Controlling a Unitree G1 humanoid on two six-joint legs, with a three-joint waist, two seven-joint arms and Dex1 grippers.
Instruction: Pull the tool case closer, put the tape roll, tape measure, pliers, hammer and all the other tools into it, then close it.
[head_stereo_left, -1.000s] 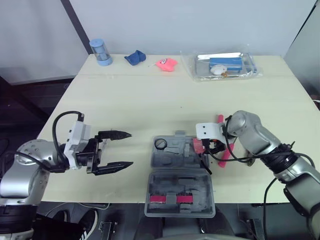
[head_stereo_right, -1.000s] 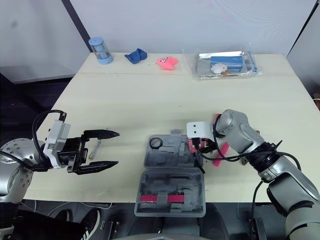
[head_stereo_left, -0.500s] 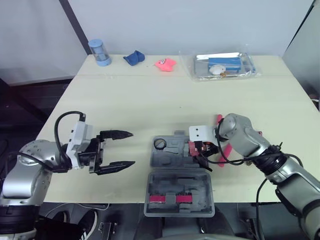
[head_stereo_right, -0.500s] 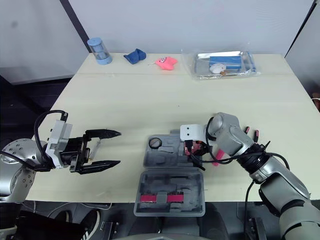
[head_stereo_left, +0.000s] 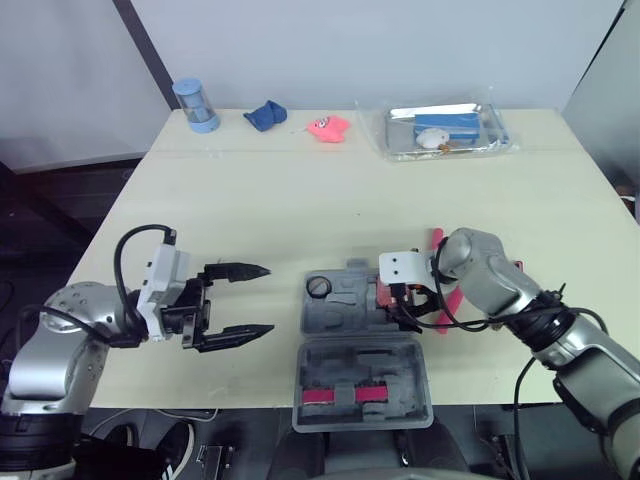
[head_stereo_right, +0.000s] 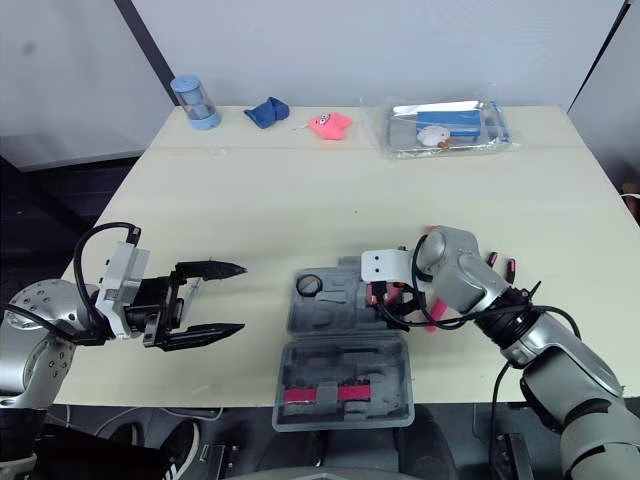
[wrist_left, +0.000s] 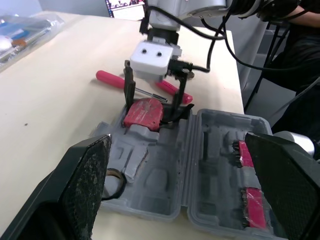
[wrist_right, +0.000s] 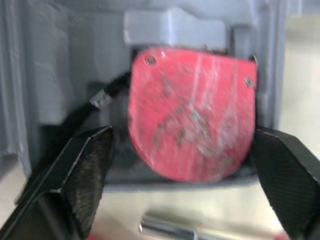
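The grey tool case (head_stereo_left: 345, 318) lies open near the table's front edge, its lid (head_stereo_left: 362, 385) toward me with red-handled tools (head_stereo_left: 352, 393) clipped in it. A black tape roll (head_stereo_left: 319, 287) sits in the tray's far left corner. The red tape measure (wrist_right: 192, 112) rests in the tray's right pocket (wrist_left: 144, 111). My right gripper (head_stereo_left: 400, 303) stands open over it, one finger on each side. Red-handled screwdrivers (wrist_left: 115, 80) lie on the table just right of the case, partly hidden by my right arm. Left of the case, my left gripper (head_stereo_left: 266, 299) hovers open and holds nothing.
Along the far edge stand a blue cylinder (head_stereo_left: 190, 104), a blue cloth (head_stereo_left: 265, 116), a pink object (head_stereo_left: 328, 128) and a clear bag holding a blue box (head_stereo_left: 445, 130). Small red-tipped tools (head_stereo_right: 500, 265) lie beside my right forearm. The case lid overhangs the table's front edge.
My right gripper has opened wider, releasing the tape measure in the tray's right pocket, where it now rests. The left gripper has barely moved.
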